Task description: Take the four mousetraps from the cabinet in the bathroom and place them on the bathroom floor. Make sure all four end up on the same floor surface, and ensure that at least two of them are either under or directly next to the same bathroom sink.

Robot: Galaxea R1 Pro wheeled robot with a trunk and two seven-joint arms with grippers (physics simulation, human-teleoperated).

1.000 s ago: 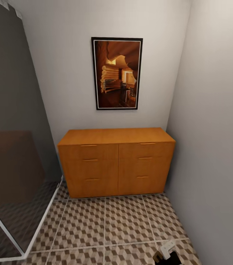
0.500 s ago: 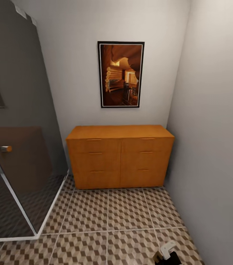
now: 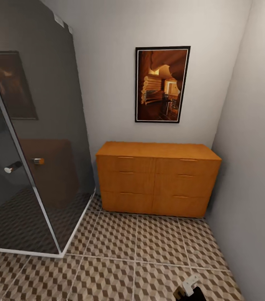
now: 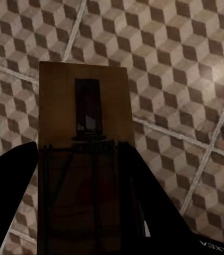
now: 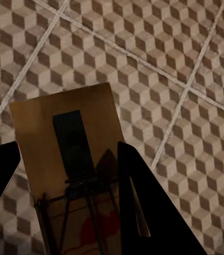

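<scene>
Facing the cabinet (image 3: 157, 179), my left pincer (image 4: 83, 175) clamps a mousetrap (image 4: 85, 159) and my right pincer (image 5: 69, 180) clamps another trap (image 5: 72, 154) above the floor (image 3: 120, 259).

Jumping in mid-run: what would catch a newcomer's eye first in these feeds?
Probably the orange-brown cabinet against the far wall, drawers shut, under a framed picture, with a dark glass shower enclosure at the left. Then the wrist views: each gripper holds a mousetrap, left and right, above the cube-patterned floor.
</scene>
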